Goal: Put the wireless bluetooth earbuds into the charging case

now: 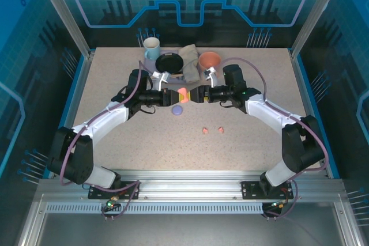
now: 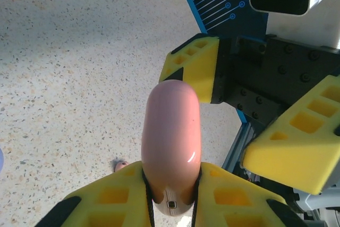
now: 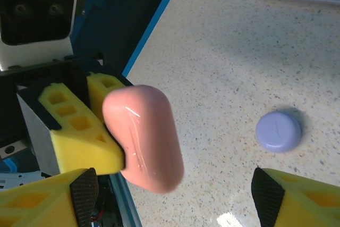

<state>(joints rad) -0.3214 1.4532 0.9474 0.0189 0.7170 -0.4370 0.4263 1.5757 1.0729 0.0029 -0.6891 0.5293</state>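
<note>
top view: both arms reach in and meet over the middle of the bench (image 1: pixel 115 84). the pink case (image 1: pixel 182 94) is off the surface, between the two hands.

left hand (image 1: pixel 173 95): closed on the pink case. in the left wrist view its two yellow fingers (image 2: pixel 106 200) clamp one end, the end with the small port, and the rest of the case (image 2: pixel 170 142) sticks out past the fingertips. the case reads as a smooth, shut pebble.

right hand (image 1: pixel 196 94): open, jaws wide apart. in the right wrist view the fingers (image 3: pixel 297 200) stand well to either side of the free end of the case (image 3: pixel 143 136). in the left wrist view one right finger (image 2: pixel 194 67) is just beside the case tip; contact cannot be told.

pink earbuds (image 1: pixel 204 130): two, lying loose on the bench, nearer the arm bases than the hands and a little to the right, close together, apart from both cases.

purple case (image 1: pixel 177 109): flat on the bench just below the held pink case.

far edge: mug (image 1: pixel 151 47), black dish (image 1: pixel 169 62), grey cloth (image 1: pixel 189 60), salmon bowl (image 1: pixel 209 60) in a row.
</note>
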